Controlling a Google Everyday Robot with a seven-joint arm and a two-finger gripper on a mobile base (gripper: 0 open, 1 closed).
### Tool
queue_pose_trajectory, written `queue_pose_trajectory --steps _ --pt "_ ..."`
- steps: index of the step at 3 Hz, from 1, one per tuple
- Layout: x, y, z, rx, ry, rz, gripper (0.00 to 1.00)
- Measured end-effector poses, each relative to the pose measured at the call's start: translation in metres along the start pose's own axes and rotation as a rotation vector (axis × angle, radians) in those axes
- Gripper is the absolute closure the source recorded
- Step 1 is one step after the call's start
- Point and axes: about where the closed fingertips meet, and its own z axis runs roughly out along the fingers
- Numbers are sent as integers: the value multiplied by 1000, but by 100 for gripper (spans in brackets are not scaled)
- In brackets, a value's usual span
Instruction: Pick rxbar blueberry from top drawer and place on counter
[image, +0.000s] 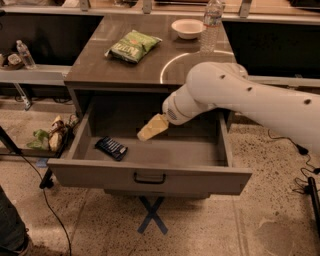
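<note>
Pincer (150, 130): pale yellowish, tapered, at the end of the white arm (240, 97); hangs inside the open drawer (90, 174), above the middle of its floor, tip slanting down and towards the drawer's left side.
Pincer state: cannot tell whether it stands open or closed; it has no hold of the bar.
Bar (111, 148): dark blue wrapper with pale lettering, lying flat on the drawer floor, left front part, set at an angle to the walls. Near the pincer tip but apart from it, to its lower left.
Drawer: top one, pulled well out from the grey cabinet; plain front panel with a dark handle (149, 178) at its middle. The bar is the only loose thing seen in it.
Arm: comes in from the right, crosses the right front corner of the bench (150, 70) and bends down into the drawer.
Bench: glossy grey-brown top with a pale curved reflection. Carries a green chip bag (133, 46) at left, a white bowl (188, 28) at the back, and a clear bottle (211, 24) upright just right of the bowl.
Floor: speckled; blue tape X (152, 215) below the drawer front; crumpled litter (52, 137) left of the cabinet.
</note>
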Motion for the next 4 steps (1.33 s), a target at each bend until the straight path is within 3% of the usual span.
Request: queue_pose_trajectory --steps 2,4 --pt "-4 4 16 8 -28 35 0" --pt "-13 21 75 -37 -120 29 0"
